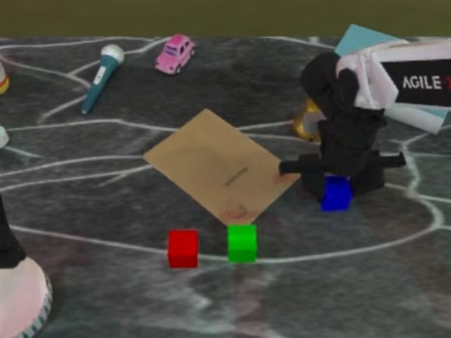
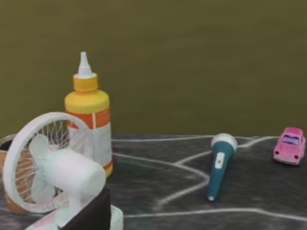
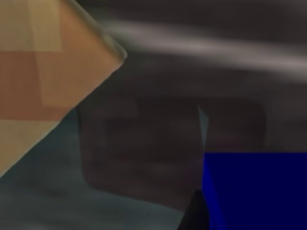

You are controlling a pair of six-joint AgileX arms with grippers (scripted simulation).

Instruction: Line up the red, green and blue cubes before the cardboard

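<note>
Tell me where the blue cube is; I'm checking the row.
In the top view the blue cube is right of the cardboard, at the right gripper, up and right of the green cube.

Your open lane lies right of the green cube (image 1: 242, 243); the cardboard (image 1: 215, 165) corner borders it behind.

Right pincer (image 1: 337, 182) hides the blue cube's (image 1: 336, 194) top; a yellow object (image 1: 306, 121) sits half-hidden behind the arm, unidentifiable.
</note>
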